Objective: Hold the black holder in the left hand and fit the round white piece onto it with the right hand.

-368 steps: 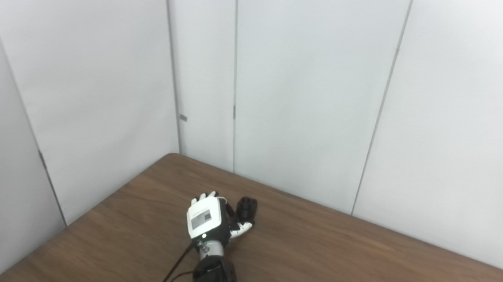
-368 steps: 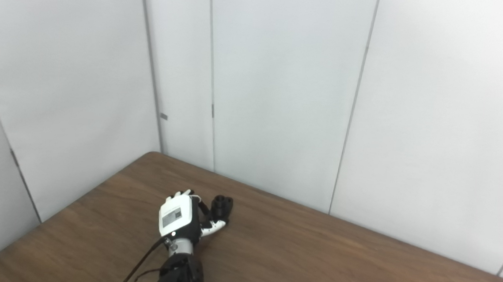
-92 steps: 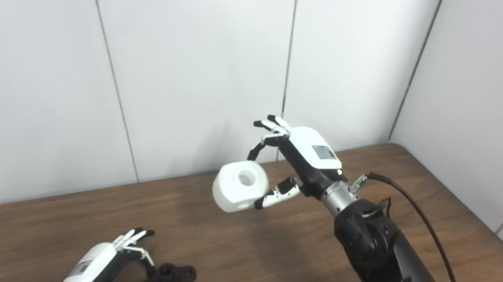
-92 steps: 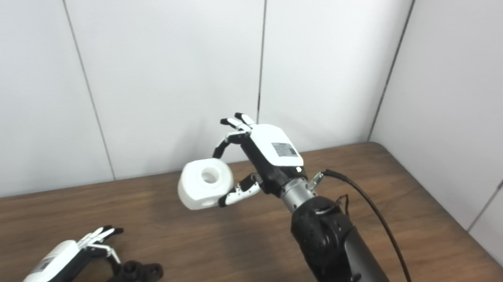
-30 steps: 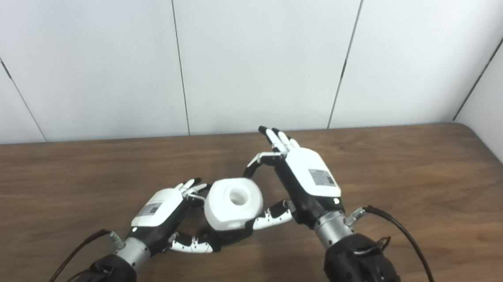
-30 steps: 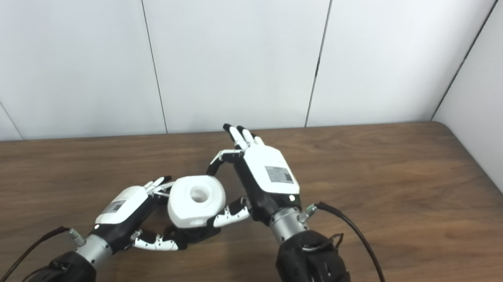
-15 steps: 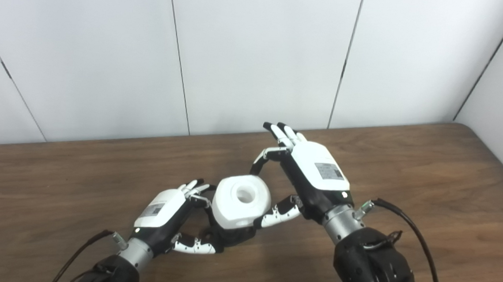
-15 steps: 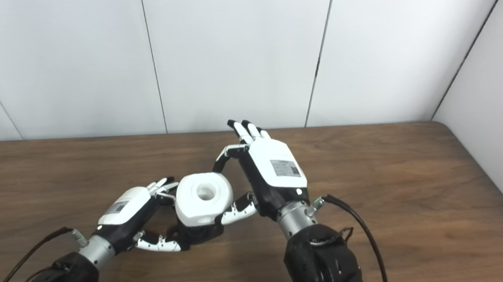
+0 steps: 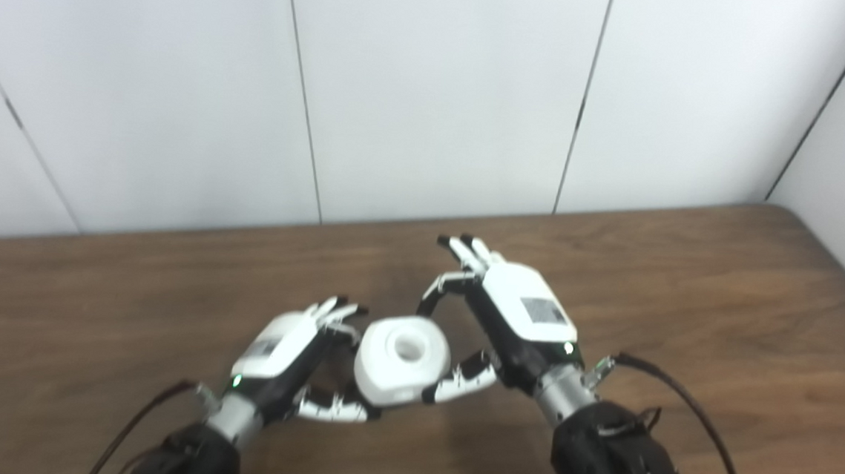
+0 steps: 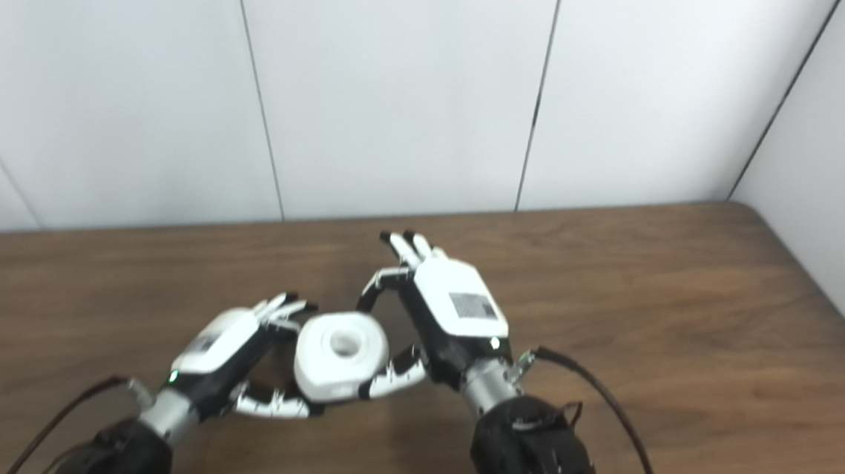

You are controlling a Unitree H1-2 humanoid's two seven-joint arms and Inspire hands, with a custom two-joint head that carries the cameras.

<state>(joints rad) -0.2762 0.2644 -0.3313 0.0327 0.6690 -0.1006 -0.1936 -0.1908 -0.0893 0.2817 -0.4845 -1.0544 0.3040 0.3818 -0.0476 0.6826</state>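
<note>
I've got the white piece (image 9: 400, 361) pinched in the right hand (image 9: 509, 321), thumb on the near side, index finger on the far side. It looks rigid, smooth plastic, prob light but slippery, so I grip the flat sides, not the rounded corners. It's a chunky rounded block w/ a round bore on top. The left hand (image 9: 282, 357) is curled around the black holder, which is nearly all hidden under the piece. Both sit mid-desk (image 9: 724, 288), nearer the front edge. Can't tell if it's seated yet.
</note>
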